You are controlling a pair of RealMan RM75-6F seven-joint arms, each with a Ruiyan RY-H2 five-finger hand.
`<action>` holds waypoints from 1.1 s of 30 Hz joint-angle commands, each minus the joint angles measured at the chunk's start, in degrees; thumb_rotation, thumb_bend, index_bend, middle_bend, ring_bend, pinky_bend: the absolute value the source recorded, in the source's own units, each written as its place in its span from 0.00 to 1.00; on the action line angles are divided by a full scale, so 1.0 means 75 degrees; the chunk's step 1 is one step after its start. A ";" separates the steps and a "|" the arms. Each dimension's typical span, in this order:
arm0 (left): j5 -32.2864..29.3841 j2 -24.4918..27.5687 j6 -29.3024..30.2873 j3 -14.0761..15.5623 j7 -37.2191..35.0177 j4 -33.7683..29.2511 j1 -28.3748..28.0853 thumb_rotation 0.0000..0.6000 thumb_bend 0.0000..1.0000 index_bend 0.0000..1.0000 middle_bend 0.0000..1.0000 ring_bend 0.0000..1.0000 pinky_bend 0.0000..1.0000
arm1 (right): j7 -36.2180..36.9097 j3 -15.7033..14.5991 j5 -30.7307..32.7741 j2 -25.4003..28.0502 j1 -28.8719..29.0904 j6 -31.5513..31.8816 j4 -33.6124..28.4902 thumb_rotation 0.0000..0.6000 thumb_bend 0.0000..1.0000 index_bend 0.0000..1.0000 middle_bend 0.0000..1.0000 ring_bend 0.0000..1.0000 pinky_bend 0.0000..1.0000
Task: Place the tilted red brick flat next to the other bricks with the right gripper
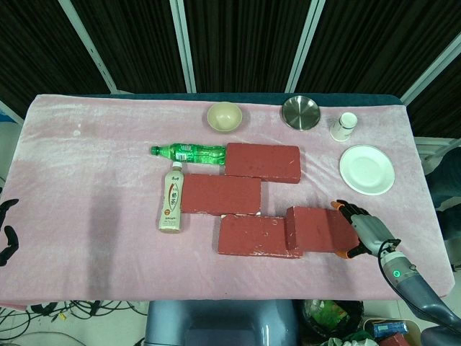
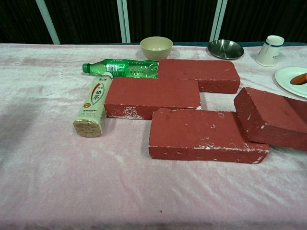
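Pink fuzzy cloth [image 1: 108, 238] bears tilted rough brick [image 1: 320, 229], seemingly gripped by right hand [image 1: 366, 229].

The tilted brick [image 2: 271, 117] is running off the chest view's edge, and the left hand [image 1: 7, 229] is showing only fingertips.

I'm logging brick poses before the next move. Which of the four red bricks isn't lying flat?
The rightmost brick, held by the right hand. It leans with its left end propped on the front flat brick; the other two lie flat on the cloth.
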 commanded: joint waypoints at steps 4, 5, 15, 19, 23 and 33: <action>0.0002 0.0004 0.0006 0.0008 0.0010 -0.0004 0.0007 1.00 0.74 0.21 0.05 0.00 0.00 | -0.0057 0.0032 0.0035 0.0029 0.0071 -0.0079 -0.0025 1.00 0.00 0.00 0.00 0.00 0.08; 0.0011 0.0004 0.0017 0.0009 0.0008 -0.0007 0.0011 1.00 0.74 0.21 0.05 0.00 0.00 | -0.0060 0.0033 0.0039 0.0027 0.0080 -0.0093 -0.0021 1.00 0.00 0.00 0.00 0.00 0.08; -0.0014 -0.0004 0.0001 -0.0006 0.0043 -0.0002 -0.0002 1.00 0.74 0.21 0.05 0.00 0.00 | 0.0071 0.0045 0.0016 -0.0120 0.0118 -0.0175 0.0165 1.00 0.00 0.00 0.00 0.00 0.08; -0.0025 0.0000 0.0007 -0.0011 0.0037 -0.0004 0.0004 1.00 0.74 0.21 0.05 0.00 0.00 | 0.0099 0.0046 -0.0007 -0.0153 0.0145 -0.0220 0.0228 1.00 0.00 0.00 0.00 0.00 0.08; -0.0013 -0.0004 0.0013 -0.0007 0.0044 -0.0001 0.0004 1.00 0.74 0.21 0.05 0.00 0.00 | 0.0103 0.0036 -0.0001 -0.0129 0.0178 -0.0298 0.0232 1.00 0.00 0.00 0.00 0.00 0.08; -0.0027 -0.0007 0.0001 -0.0008 0.0067 0.0000 -0.0001 1.00 0.74 0.21 0.05 0.00 0.00 | 0.0125 0.0048 -0.0014 -0.0110 0.0205 -0.0323 0.0186 1.00 0.00 0.00 0.00 0.00 0.08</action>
